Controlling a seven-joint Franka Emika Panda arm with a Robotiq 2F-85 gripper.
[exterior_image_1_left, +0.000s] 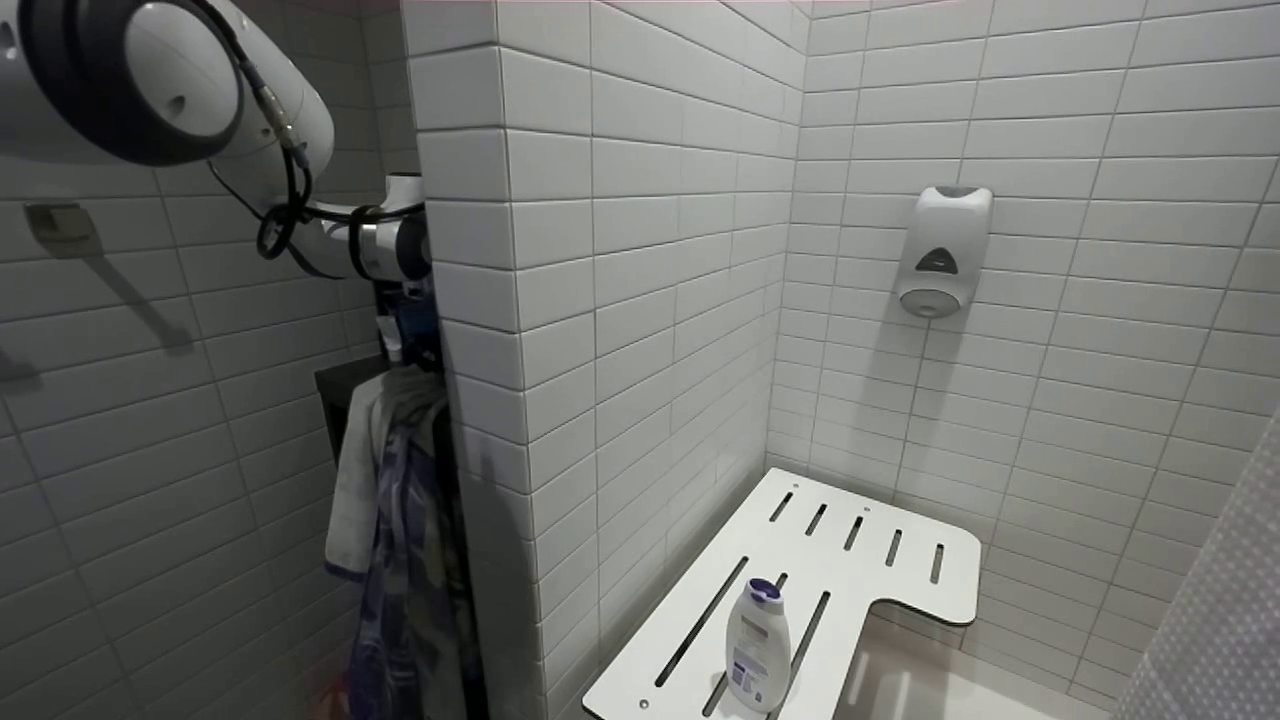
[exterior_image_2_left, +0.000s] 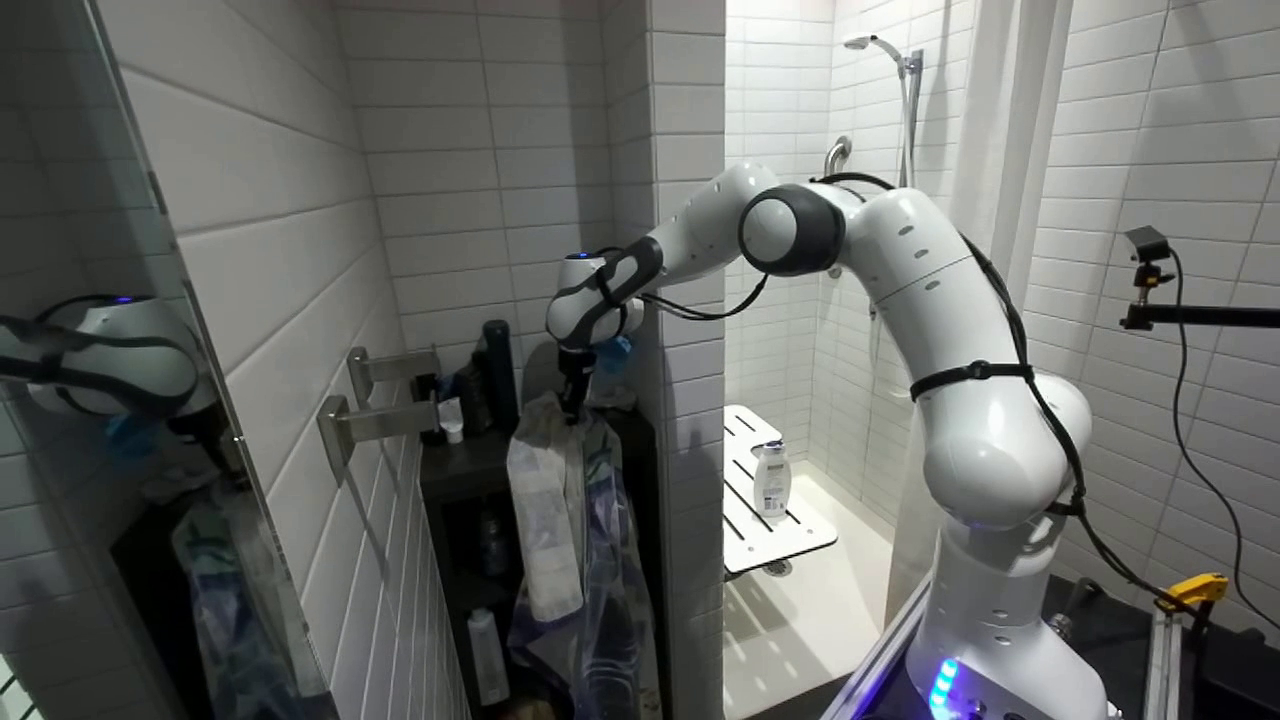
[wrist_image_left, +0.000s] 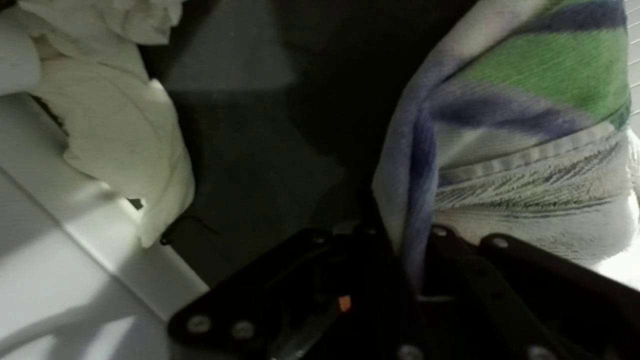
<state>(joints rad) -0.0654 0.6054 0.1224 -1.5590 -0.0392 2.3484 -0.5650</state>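
The arm (exterior_image_2_left: 925, 290) is glossy white with rounded joints (exterior_image_2_left: 985, 470), one bearing a pale round cap (exterior_image_2_left: 771, 231) in a black ring (exterior_image_2_left: 820, 230), and black cables (exterior_image_2_left: 1015, 330) run along it under black straps (exterior_image_2_left: 945, 379). Blue lights (exterior_image_2_left: 943, 688) glow on its white base (exterior_image_2_left: 1015, 660). The tool (wrist_image_left: 412, 260) is black, studded with silvery screws (wrist_image_left: 199, 324), and shows a small orange patch (wrist_image_left: 344, 303).

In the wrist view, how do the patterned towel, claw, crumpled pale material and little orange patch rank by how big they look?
1. Patterned towel and claw: too close to rank, since both run off the frame and nearness swells the claw.
2. Crumpled pale material.
3. Orange patch, clearly smallest.
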